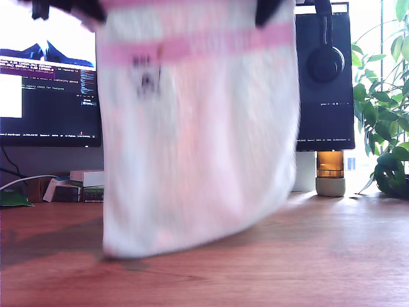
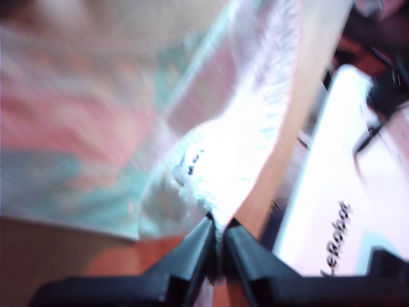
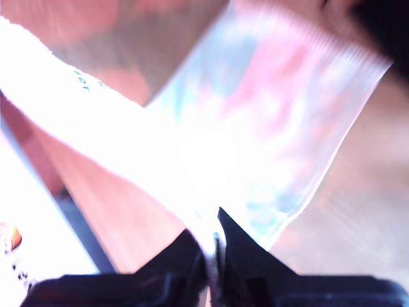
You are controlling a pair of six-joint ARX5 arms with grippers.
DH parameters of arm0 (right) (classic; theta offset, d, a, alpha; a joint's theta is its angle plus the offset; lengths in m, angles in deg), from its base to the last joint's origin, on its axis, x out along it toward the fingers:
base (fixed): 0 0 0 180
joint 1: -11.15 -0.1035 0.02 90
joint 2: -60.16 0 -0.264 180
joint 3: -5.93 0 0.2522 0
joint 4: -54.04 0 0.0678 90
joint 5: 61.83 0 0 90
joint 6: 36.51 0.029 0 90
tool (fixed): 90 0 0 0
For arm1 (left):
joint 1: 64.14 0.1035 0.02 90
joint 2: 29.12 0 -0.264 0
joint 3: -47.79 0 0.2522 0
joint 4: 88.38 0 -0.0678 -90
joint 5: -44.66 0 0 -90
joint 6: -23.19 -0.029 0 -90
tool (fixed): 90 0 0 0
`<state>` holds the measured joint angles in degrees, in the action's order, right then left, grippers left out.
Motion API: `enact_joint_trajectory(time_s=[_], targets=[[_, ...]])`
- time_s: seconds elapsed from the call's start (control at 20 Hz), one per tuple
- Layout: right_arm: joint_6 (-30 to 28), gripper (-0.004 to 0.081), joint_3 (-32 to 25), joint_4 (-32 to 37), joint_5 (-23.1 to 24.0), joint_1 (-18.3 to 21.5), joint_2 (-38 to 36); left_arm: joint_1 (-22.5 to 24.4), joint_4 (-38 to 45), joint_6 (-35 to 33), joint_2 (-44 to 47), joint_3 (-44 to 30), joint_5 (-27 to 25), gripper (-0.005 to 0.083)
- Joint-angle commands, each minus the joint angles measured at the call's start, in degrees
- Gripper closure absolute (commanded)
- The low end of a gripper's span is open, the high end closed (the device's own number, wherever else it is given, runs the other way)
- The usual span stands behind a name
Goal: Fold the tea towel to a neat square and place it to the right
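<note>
Warm reddish-brown wood is making up the tabletop (image 1: 332, 256), and behind it a monitor (image 1: 48, 83) full of text is glowing at the exterior view's left, while a second dark screen (image 1: 323, 83) with headphones (image 1: 324, 57) hanging on it is standing at that view's right. Leafy green plant (image 1: 383, 121) stems are crowding the exterior view's right edge, and a small amber lamp-like object (image 1: 330, 173) is sitting beneath the dark screen. Some small boxes (image 1: 80, 185) are lying under the monitor.

The tea towel (image 1: 198, 134) is hanging in mid-air in front of the screens, stretched wide by its upper corners, with a pink band running across near its top and dark label print just below that band. Its lower edge is slanting, the corner toward the exterior view's left reaching down close to the tabletop; whether it is touching the wood is unclear through the blur.

My first gripper (image 2: 218, 246) is pinching a white edge of the towel, its black jaws pressed together on the cloth, with pastel pink and mint checks spreading beyond it. My second gripper (image 3: 214, 246) is likewise squeezed tight on a bright, overexposed corner of the towel. Two dark shapes at the top of the exterior view are holding the upper corners, but I cannot tell which arm is which there.
</note>
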<state>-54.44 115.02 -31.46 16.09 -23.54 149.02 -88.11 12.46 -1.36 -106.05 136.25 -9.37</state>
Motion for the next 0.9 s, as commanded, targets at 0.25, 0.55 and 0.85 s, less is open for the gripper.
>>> enact_joint_trajectory(time_s=[0.25,0.55,0.85], targets=[[4.7,0.0782,-17.7,10.2,0.0,-0.7,-6.5,-0.2,8.1,5.4,10.4,-12.3,-4.4,0.0797],[10.3,0.0782,-29.4,13.2,0.0,-5.2,-16.6,-6.8,10.2,10.3,15.9,-23.2,-3.5,0.0797],[15.8,0.0782,-38.9,13.3,0.6,-9.2,-23.7,-13.7,10.0,13.3,16.7,-25.6,-3.8,0.0797]])
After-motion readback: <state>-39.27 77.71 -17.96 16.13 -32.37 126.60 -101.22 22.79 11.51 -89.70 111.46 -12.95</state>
